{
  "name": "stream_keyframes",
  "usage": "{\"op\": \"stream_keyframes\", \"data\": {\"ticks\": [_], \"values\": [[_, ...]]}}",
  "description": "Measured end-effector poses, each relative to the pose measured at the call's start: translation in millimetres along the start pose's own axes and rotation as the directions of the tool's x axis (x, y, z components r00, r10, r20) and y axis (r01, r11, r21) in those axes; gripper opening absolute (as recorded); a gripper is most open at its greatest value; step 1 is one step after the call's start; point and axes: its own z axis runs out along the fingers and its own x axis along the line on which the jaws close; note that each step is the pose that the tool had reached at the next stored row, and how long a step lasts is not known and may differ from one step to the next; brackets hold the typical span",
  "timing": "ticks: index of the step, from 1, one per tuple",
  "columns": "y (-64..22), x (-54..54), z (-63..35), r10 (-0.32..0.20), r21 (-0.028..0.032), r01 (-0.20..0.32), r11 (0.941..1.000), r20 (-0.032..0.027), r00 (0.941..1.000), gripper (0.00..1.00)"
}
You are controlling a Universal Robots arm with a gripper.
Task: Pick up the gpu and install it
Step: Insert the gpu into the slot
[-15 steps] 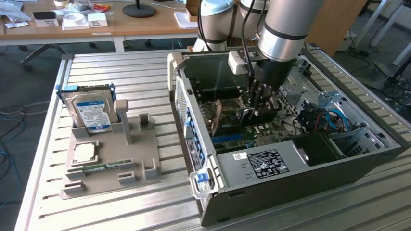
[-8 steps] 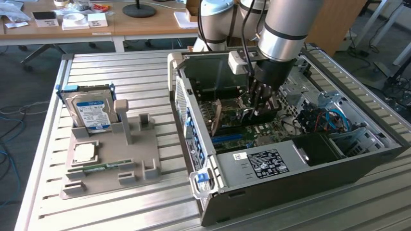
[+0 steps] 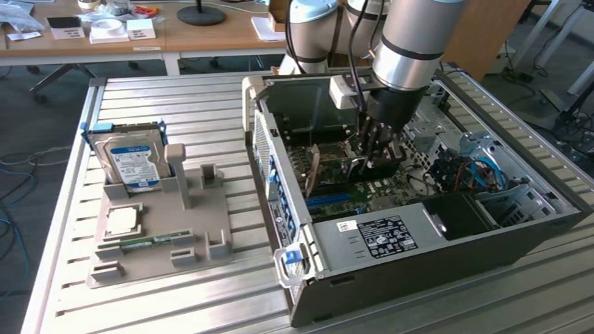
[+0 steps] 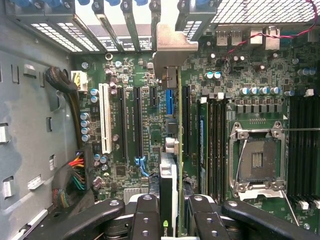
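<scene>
Gripping the gpu on edge, pincer clamped across it inside the computer case. Aligned lengthwise over the blue motherboard slot.

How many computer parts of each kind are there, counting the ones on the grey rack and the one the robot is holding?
hard drive: 1
square silver chip: 1
green memory stick: 1
gpu: 1
Total: 4
</scene>
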Motion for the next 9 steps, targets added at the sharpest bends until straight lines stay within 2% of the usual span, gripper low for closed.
{"op": "stream_keyframes", "data": {"ticks": [9], "values": [[0.0,-1.2,0.6,0.000,0.0000,0.000,1.0000,0.0005,1.0000,0.27]]}}
